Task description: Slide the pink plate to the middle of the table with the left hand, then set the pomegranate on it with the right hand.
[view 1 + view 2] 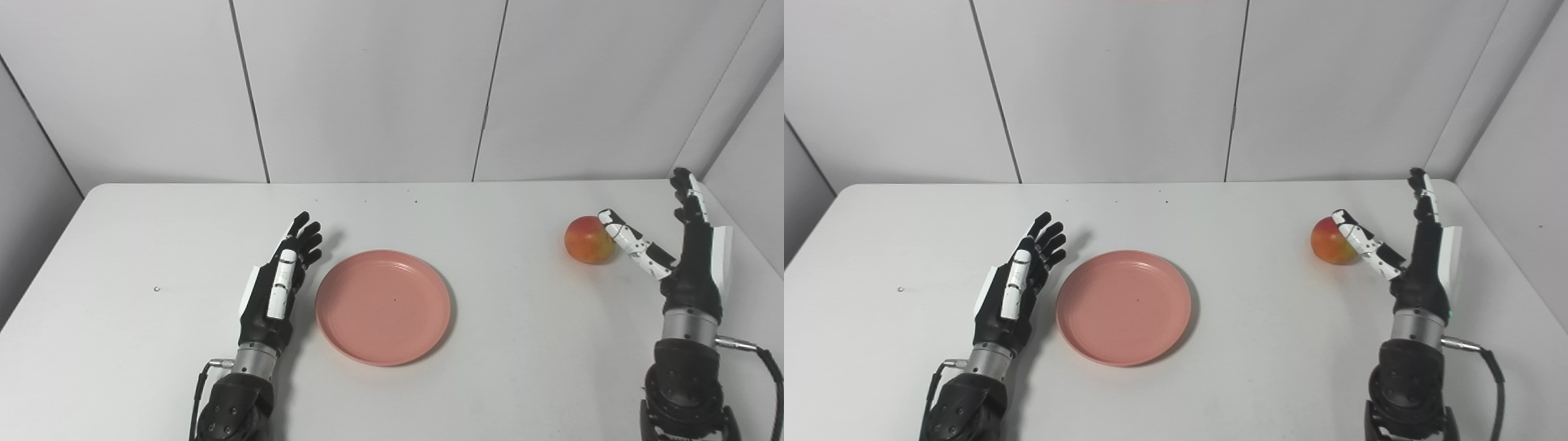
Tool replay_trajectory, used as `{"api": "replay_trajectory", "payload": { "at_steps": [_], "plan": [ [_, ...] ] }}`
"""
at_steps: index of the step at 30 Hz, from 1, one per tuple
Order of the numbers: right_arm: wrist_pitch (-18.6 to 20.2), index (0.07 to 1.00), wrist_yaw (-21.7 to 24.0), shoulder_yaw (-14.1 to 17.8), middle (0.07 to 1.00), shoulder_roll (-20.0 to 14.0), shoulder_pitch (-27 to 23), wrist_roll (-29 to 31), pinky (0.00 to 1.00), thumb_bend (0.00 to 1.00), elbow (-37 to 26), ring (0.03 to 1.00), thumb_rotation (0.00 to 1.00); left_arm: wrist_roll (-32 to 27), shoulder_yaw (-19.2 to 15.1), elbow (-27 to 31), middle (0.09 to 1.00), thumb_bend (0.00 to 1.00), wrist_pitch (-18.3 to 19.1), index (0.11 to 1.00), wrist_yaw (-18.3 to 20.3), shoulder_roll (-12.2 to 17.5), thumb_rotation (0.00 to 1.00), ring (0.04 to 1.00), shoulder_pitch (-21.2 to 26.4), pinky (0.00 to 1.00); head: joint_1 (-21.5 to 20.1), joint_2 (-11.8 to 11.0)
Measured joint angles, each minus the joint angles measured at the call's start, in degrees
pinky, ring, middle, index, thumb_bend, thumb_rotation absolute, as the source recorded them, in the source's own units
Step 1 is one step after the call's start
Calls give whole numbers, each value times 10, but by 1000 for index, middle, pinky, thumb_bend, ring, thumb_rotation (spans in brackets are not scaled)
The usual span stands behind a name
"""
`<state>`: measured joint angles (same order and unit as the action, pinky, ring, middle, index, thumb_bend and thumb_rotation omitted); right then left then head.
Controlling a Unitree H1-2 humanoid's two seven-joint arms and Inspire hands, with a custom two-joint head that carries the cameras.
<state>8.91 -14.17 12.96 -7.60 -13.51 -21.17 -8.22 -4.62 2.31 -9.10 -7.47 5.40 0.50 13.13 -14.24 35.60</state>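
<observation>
Filling most of the picture is a big white table (490,367). A round pink plastic plate (383,306) lies flat near the middle, empty. The black left hand (278,288), low left, sits just beside it, fingers spread and holding nothing. At the right, the black right hand (680,245) is open, thumb touching the round red-yellow pomegranate (587,240). No writing shows.

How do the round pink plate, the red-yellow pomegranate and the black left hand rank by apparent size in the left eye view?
1. Round pink plate, clearly largest.
2. Black left hand, narrower than the plate.
3. Red-yellow pomegranate, smallest, though it sits farther from the camera.
</observation>
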Motion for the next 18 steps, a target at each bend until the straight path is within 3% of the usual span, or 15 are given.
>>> {"api": "replay_trajectory", "payload": {
  "at_steps": [18],
  "plan": [
    [27,909,21,-19,895,-35,-21,1,832,740,35,888,431,45,6,-17,907,421,6,899,-2,7,1000,903,13,886,-5,0]
  ]
}}
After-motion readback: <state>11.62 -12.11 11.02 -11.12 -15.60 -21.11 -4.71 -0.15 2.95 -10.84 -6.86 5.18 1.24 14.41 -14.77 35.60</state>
